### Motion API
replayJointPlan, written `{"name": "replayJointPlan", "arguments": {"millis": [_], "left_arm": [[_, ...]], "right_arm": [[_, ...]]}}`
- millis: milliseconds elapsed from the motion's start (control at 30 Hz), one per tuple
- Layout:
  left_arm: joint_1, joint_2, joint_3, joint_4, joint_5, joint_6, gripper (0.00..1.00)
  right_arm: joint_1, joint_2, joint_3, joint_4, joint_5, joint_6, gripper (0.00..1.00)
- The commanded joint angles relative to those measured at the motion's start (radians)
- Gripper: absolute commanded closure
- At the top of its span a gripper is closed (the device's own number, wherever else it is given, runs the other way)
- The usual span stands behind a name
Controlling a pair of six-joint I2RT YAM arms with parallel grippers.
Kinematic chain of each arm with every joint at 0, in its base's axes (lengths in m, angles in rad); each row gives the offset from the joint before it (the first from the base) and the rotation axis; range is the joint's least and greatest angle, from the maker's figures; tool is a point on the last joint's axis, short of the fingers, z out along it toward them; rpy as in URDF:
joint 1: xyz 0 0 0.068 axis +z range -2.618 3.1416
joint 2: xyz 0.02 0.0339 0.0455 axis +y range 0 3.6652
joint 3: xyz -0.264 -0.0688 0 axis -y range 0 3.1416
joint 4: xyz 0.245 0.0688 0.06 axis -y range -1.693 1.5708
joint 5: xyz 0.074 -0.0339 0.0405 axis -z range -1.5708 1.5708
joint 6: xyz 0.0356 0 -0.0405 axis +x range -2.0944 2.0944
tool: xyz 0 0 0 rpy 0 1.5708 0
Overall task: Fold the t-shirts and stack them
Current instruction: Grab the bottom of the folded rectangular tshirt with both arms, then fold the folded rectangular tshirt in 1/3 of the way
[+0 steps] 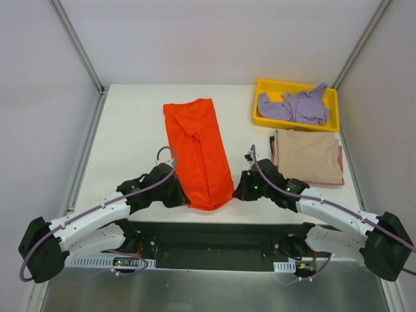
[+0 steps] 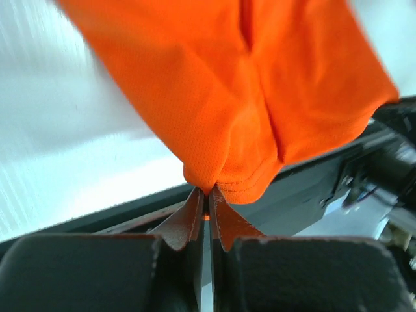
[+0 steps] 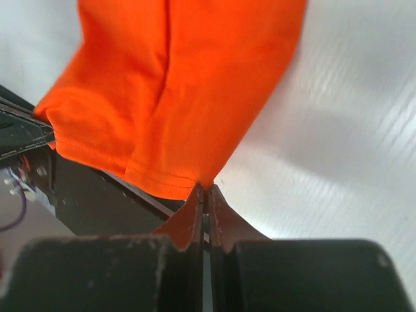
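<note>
An orange-red t-shirt (image 1: 198, 149) lies as a long folded strip down the middle of the table, its near end at the front edge. My left gripper (image 1: 184, 199) is shut on the near left corner of that shirt (image 2: 247, 104), the cloth pinched between its fingertips (image 2: 195, 207). On the other side my right gripper (image 1: 238, 192) is shut on the near right corner of the same shirt (image 3: 182, 84). A tan-beige t-shirt (image 1: 309, 156) lies folded at the right. A lavender-purple t-shirt (image 1: 296, 106) sits crumpled in the tray.
A yellow plastic tray (image 1: 262, 116) stands at the back right of the white table (image 1: 130, 130). A dark gap and metal frame (image 1: 214, 237) run along the table's near edge, under the shirt's hem. Grey walls enclose both sides.
</note>
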Motion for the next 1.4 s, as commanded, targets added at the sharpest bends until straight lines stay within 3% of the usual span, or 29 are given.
{"name": "replayJointPlan", "arguments": {"millis": [0,167,333,600,1367], "left_arm": [[0.094,0.000,0.107,-0.012,-0.087,0.075,1.00],[0.224,0.072,0.182,-0.011,-0.087,0.149,1.00],[0.272,0.178,0.296,0.003,-0.176,0.192,1.00],[0.375,0.313,0.412,0.034,-0.193,0.248,1.00],[0.539,0.719,0.650,0.100,-0.072,0.409,1.00]], "right_arm": [[0.003,0.075,0.170,0.042,0.158,-0.083,0.99],[-0.017,0.236,0.350,0.044,0.209,-0.171,0.99],[-0.057,0.380,0.492,0.064,0.236,-0.229,0.99],[-0.120,0.543,0.692,0.050,0.229,-0.277,0.99],[-0.220,0.893,0.973,0.062,0.178,-0.320,0.99]]}}
